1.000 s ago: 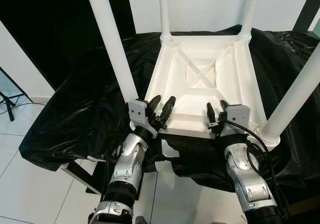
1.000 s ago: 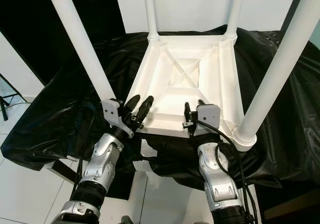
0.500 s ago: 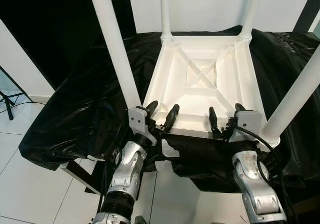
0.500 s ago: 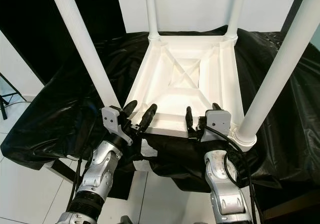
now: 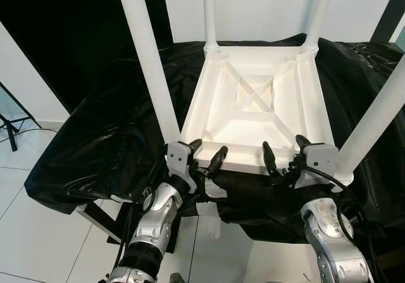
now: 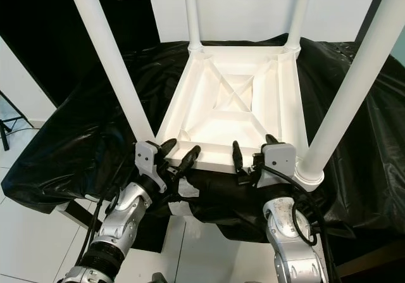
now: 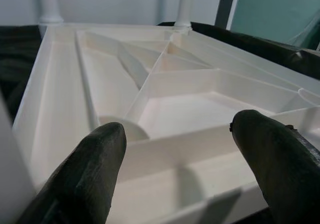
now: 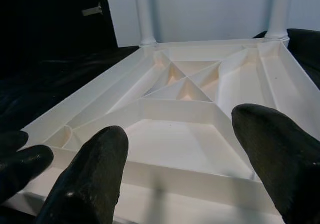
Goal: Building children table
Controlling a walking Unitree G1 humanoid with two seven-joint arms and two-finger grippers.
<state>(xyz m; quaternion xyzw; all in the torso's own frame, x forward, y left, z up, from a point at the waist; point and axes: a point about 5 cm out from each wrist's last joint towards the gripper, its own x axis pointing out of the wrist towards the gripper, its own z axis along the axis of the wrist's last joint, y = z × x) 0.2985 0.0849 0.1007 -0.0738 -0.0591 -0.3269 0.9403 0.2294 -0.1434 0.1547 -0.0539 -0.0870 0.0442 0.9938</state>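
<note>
— Four legs up; where's the table [image 5: 253, 99]?
— Upside down on the black sheet [image 5: 95, 137].
— Grippers?
— Left gripper [image 5: 205, 153] at seven o'clock of it, right gripper [image 5: 283, 153] at five, both spread at its near edge.

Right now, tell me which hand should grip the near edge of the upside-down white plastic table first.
Either, marginally the right. Both the left hand and the right hand are open at the near rim of the upside-down white plastic table, neither gripping. The right hand's fingers appear to reach over the rim more squarely.
</note>
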